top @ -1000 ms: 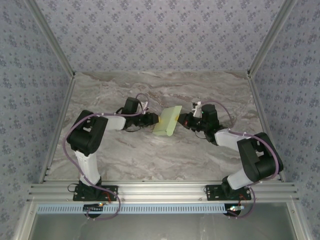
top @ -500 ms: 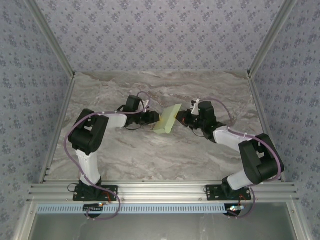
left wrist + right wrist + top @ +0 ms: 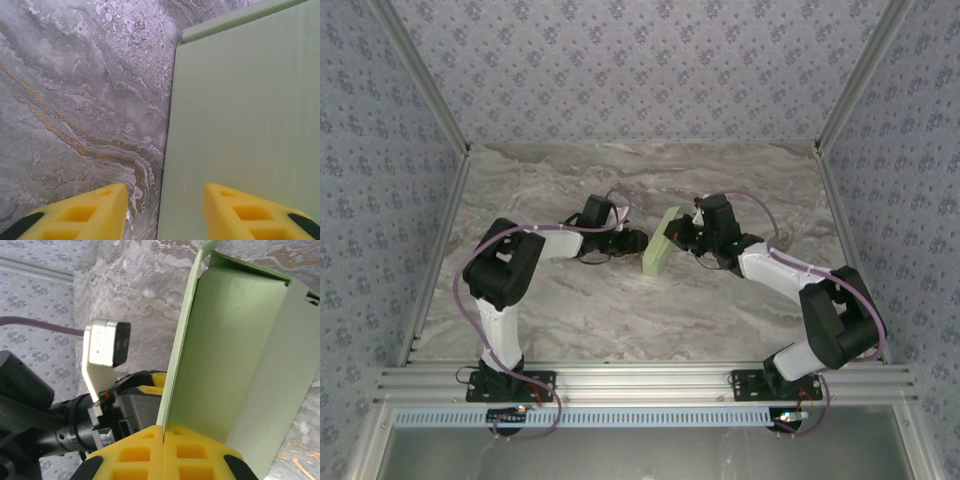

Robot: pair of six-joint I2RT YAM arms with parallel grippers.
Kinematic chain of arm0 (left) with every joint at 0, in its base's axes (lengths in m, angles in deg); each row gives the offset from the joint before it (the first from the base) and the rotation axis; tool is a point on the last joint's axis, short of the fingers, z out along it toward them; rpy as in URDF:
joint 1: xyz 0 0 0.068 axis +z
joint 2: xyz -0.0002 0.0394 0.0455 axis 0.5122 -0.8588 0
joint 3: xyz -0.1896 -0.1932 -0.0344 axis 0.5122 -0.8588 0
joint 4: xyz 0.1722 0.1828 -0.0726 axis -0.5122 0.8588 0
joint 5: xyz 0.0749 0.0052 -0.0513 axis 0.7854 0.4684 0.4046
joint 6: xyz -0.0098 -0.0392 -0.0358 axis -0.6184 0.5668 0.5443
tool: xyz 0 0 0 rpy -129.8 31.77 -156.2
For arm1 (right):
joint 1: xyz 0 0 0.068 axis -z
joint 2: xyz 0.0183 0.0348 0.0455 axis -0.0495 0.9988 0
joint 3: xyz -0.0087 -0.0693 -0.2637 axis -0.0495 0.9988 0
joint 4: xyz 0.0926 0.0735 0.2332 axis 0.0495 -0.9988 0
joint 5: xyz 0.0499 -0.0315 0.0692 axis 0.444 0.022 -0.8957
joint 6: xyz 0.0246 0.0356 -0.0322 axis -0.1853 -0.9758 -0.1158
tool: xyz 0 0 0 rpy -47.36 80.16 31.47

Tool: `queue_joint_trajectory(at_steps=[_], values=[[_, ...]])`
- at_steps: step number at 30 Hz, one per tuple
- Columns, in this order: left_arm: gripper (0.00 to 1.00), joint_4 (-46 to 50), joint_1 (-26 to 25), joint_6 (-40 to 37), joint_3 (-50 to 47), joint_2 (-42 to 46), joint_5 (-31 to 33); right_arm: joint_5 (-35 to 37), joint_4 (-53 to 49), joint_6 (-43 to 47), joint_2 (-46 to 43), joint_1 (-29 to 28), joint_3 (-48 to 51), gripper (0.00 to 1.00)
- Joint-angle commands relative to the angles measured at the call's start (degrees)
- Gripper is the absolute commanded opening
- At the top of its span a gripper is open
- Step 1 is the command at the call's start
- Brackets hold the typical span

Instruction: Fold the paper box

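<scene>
Since a second ago your right arm has swung inward and turned the paper box (image 3: 659,254) from a broad slanted face to a narrow sliver standing nearly on edge. Your left arm has followed it toward the middle, and its jaws have spread a little.

From the top camera, the box sits near the centre of the marbled table (image 3: 620,310), between the two tools. Your right gripper (image 3: 676,237) meets its far end from the right. Your left gripper (image 3: 638,242) sits just beside its left face, and you cannot tell here whether it touches the card.

From the left wrist, your left gripper (image 3: 165,212) has its two yellow fingers (image 3: 75,212) apart, with a clear gap between them. The pale green panel of the box (image 3: 245,110) takes up the right half, its straight edge running down into that gap, with marble to the left. Nothing is pinched. The card passes behind the right-hand finger, and you cannot tell if it rests against it.

From the right wrist, your right gripper (image 3: 164,447) is closed, its yellow pads pressed together on the edge of one thin wall of the box (image 3: 225,365). The box rises above them as a folded channel, a side wall bent round on the right. Behind the pinched wall you see the left gripper (image 3: 148,382) and its white camera housing (image 3: 105,347), close to the card's outer face.
</scene>
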Motion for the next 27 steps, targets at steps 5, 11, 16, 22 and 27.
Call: queue_joint_trajectory(at_steps=[5, 11, 16, 22, 27], values=[[0.49, 3.5, 0.1, -3.8, -2.3, 6.5, 11.5, 4.7, -5.7, 2.6, 1.2, -0.1, 0.1, 0.03], [0.61, -3.6, -0.9, -6.6, -16.4, 21.8, 25.3, 4.4, -5.3, 2.8, 1.1, -0.1, 0.4, 0.03], [0.75, -14.7, -8.0, -13.6, -28.3, 33.5, 29.1, 4.4, -5.5, 3.0, 1.2, -0.1, 0.0, 0.03], [0.88, -17.0, -16.4, -23.4, -28.4, 34.8, 31.7, 4.7, -6.2, 3.6, 0.5, -0.2, -0.1, 0.03], [0.92, -15.0, -19.9, -28.4, -22.1, 27.0, 35.5, 4.9, -6.1, 3.8, 0.2, -0.2, 0.1, 0.03]])
